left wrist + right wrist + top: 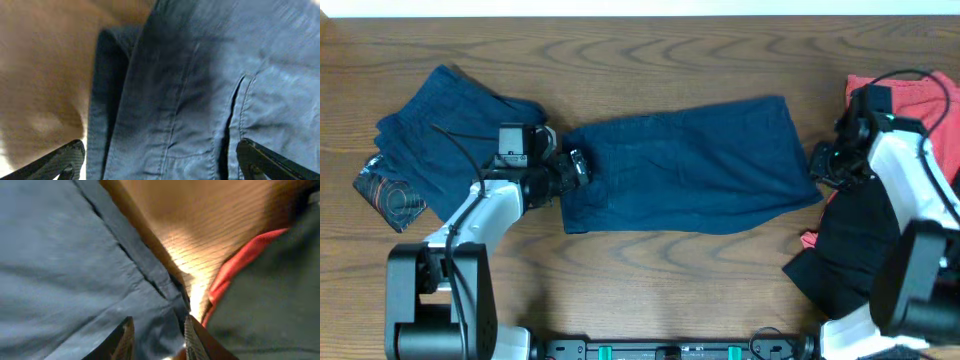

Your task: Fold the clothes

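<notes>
Step in hand: taking hold of the navy garment (690, 165) by both ends, ready for a fold. It lies spread flat at the centre of the desk (650, 60), long axis running from 9 to 3 o'clock.

My left pincer (575, 168) sits at the garment's 9 o'clock edge. Its fingers (67, 157) are spread wide over the cloth and grip nothing.

My right pincer (820, 163) sits at the 3 o'clock edge. Its fingers (126, 335) are drawn near together with navy cloth showing between them. Whether they actually bite the cloth, I cannot tell.

Other clothes:
- a folded navy piece (450, 120) at 10 o'clock
- a red shirt (910, 90) at 2 o'clock
- a black garment (850, 250) at 4 o'clock

Next move, in my judgement: the left pincer must settle onto the doubled edge and close. Both ends then need to rise together, since limp cloth will sag and skew if one side leads.

Differences between views:
- The overhead view alone gives the garment's whole outline and the placing of both arms and the other clothes.
- The left wrist view alone shows a pocket slit (232, 115) and the layered edge beneath my fingers.
- The right wrist and overhead views both show how close the red and black cloth lie to the garment's corner, with only a strip of bare desk between. That is a risk of catching the wrong piece.
</notes>
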### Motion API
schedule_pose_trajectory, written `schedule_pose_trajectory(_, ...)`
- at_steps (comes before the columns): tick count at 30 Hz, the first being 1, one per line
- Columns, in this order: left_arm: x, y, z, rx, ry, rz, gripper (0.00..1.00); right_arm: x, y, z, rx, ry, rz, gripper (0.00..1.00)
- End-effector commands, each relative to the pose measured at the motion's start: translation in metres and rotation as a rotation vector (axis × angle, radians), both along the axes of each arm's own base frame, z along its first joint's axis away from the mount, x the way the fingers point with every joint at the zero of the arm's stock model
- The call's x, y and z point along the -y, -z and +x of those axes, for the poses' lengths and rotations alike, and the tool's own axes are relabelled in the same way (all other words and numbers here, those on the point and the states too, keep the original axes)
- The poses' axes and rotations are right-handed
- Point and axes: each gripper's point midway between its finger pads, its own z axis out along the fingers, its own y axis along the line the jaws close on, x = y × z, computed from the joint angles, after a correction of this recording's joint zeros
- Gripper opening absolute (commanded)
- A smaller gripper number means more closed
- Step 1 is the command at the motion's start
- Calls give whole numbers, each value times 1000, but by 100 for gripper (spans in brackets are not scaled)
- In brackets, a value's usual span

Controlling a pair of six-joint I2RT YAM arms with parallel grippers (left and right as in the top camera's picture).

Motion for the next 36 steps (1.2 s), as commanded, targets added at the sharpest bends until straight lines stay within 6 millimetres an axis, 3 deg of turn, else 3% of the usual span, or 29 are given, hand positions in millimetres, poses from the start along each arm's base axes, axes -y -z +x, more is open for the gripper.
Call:
schedule_pose_trajectory(1,-5,2,-2,8,9,28,98,-1,-16,4,56,-19,11,33)
schedule_pose_trajectory(10,1,42,-19,-141,-26,-22,97,-28,-22,7,79,-78,72,34)
schedule_pose_trajectory(11,6,43,-20,-147,-12,-44,93,-35,-23,8,86,-99,93,35)
schedule_pose_trajectory(15,28,36,-23,-143,47,-126,46,-70,-27,12,118,-231,176,34)
schedule_pose_trajectory(16,30,36,-23,-141,54,-133,22,-78,-27,12,119,-252,183,33)
schedule_pose_trajectory(17,32,35,-24,-141,59,-138,6,-85,-27,12,120,-273,185,31)
schedule_pose_trajectory(21,30,29,-23,-133,54,-142,6,-116,-25,14,132,-364,188,15)
schedule_pose_trajectory(24,27,13,-20,-105,47,-143,6,-140,-22,11,135,-440,194,2)
schedule_pose_trajectory(31,26,-51,-13,29,53,-145,6,-196,-1,-4,93,-612,215,1)
schedule_pose_trajectory(36,26,-103,-11,146,61,-146,6,-238,31,-21,18,-718,251,1)
